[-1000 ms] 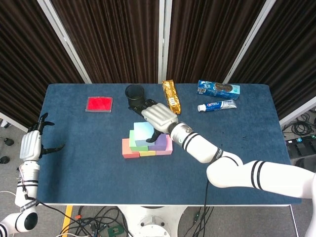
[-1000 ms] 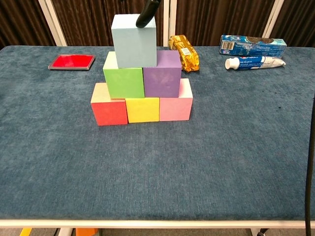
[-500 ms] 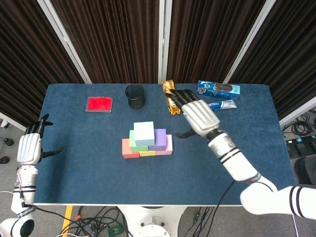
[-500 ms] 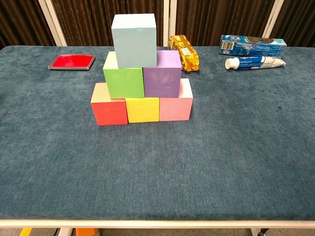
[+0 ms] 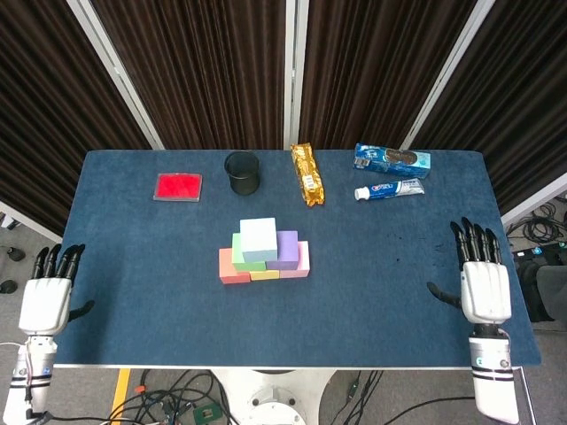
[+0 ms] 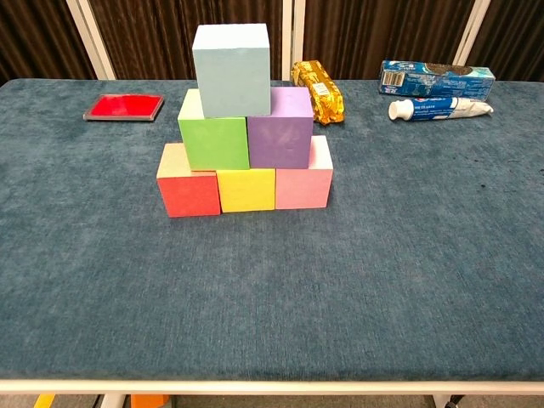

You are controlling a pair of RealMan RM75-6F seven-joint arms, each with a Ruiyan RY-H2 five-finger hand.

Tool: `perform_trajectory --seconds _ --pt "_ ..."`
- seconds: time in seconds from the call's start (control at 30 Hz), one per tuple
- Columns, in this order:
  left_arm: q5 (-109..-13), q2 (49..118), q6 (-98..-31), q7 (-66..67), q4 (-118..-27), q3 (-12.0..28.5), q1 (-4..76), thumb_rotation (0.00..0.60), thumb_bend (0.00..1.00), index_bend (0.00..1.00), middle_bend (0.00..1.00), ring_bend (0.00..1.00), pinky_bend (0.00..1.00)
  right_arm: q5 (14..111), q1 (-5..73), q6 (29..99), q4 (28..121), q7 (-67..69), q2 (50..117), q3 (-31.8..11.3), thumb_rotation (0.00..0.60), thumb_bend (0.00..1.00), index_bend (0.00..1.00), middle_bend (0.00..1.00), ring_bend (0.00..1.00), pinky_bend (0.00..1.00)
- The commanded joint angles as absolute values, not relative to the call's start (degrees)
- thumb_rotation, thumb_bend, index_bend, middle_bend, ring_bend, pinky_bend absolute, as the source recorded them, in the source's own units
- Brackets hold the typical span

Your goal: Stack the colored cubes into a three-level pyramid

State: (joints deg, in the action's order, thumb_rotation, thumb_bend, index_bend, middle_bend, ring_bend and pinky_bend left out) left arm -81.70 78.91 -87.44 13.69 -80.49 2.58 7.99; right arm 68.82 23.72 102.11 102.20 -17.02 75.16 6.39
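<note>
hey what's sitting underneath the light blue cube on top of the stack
The light blue cube rests on the green cube and the purple cube, straddling their seam. Below those sit the red cube, yellow cube and pink cube. The tops it covers are hidden.

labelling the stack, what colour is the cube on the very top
Pale blue top cube, clearest in the chest view.

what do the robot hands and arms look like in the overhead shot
Both match. The left robot hand and the right robot hand each have a white, ridged shell over the back, with black fingers and a black thumb. Below each, a slim white wrist section carries a dark band and small markings too small to read. Only the wrists show, and no cables on them; the chest view shows neither.
</note>
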Motion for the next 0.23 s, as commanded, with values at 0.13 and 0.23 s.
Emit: perform_trajectory --seconds 0.13,0.23 --pt "-82.5 82.9 -91.2 14.7 -78.1 0.2 4.2 0.6 0.03 0.08 0.09 0.0 0.06 74.4 13.8 105.6 89.4 -11.7 85.3 8.2 0.6 0.0 0.0 0.0 0.0 0.0" --pt "-82.6 84.2 -91.5 14.0 -76.4 0.1 3.4 0.6 0.03 0.08 0.09 0.0 0.06 76.1 12.2 106.2 86.8 -11.9 86.9 7.3 0.6 0.0 0.0 0.0 0.0 0.0"
